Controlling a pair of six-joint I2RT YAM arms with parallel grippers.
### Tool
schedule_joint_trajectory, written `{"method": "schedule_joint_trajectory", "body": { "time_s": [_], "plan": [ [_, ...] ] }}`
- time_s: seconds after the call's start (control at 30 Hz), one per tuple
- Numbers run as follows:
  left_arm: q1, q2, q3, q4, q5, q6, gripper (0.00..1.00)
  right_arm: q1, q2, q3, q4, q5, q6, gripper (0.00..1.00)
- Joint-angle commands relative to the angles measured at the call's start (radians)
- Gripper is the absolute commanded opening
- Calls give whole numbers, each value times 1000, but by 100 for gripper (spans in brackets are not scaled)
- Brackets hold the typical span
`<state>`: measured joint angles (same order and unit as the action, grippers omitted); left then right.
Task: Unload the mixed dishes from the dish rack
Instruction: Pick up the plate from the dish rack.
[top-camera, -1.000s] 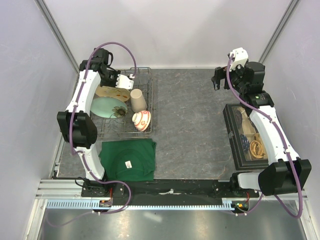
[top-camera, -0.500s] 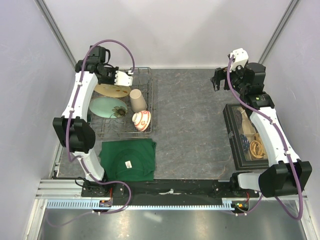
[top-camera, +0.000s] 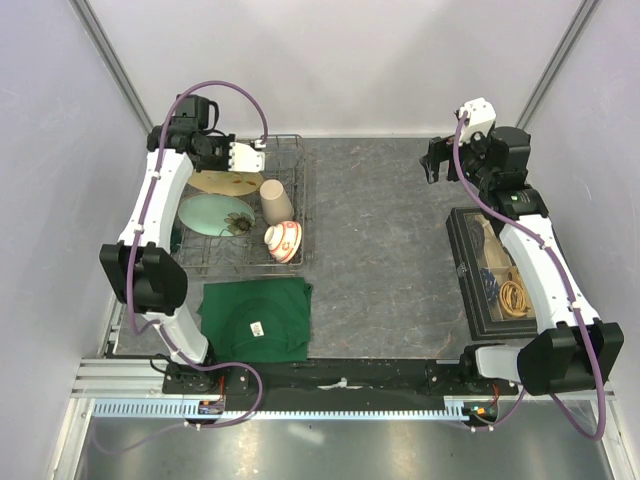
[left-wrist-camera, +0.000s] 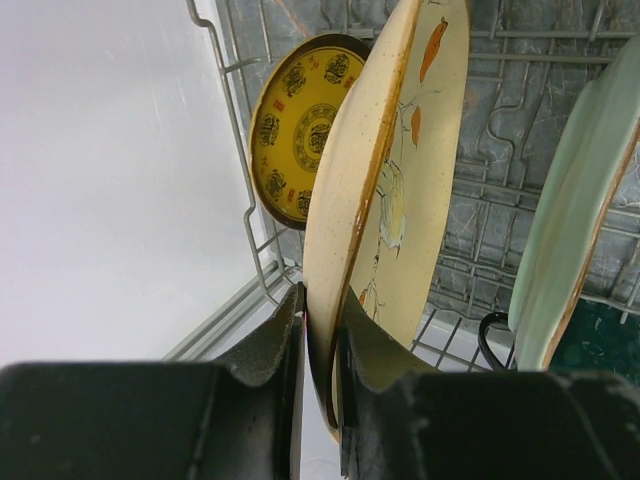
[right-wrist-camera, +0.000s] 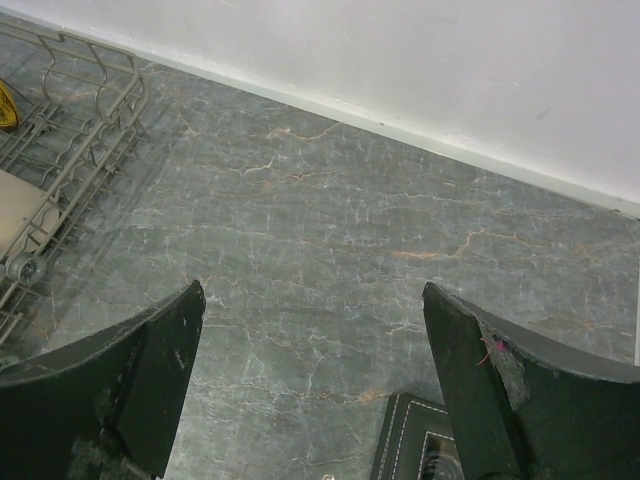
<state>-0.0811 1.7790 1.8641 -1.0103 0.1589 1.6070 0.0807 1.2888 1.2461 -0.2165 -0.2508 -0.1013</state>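
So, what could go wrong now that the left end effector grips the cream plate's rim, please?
The left end effector pinches only the thin rim of the cream floral plate, so the plate may pivot or slip when lifted. The pale teal plate and the yellow-and-dark patterned plate stand close on either side; a tilted lift could knock them. Its far edge could also catch on the wires of the dish rack.

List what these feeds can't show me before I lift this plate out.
Left wrist: cream floral plate, pinched at its rim by the left gripper, hides part of the yellow-and-dark patterned plate.
Left wrist: pale teal plate cut off by the right edge; a dark loop by its lower rim shows too little to name.
Right wrist: dish rack cut off at the left edge, black box at the bottom.
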Motion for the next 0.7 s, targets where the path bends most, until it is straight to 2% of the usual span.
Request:
{"method": "schedule_joint_trajectory", "body": {
  "time_s": [0.0,0.3,0.67],
  "plan": [
    [-6,-124,20,156,4,-47,2,-2,-28,-10,51,-21,9,98],
    [-6,-182,-32,252,-13,-91,2,-2,-34,-14,57,-30,14,98],
    [-6,-259,-14,409,66,-314,1,-1,-26,-17,62,-36,21,98]
  ]
}}
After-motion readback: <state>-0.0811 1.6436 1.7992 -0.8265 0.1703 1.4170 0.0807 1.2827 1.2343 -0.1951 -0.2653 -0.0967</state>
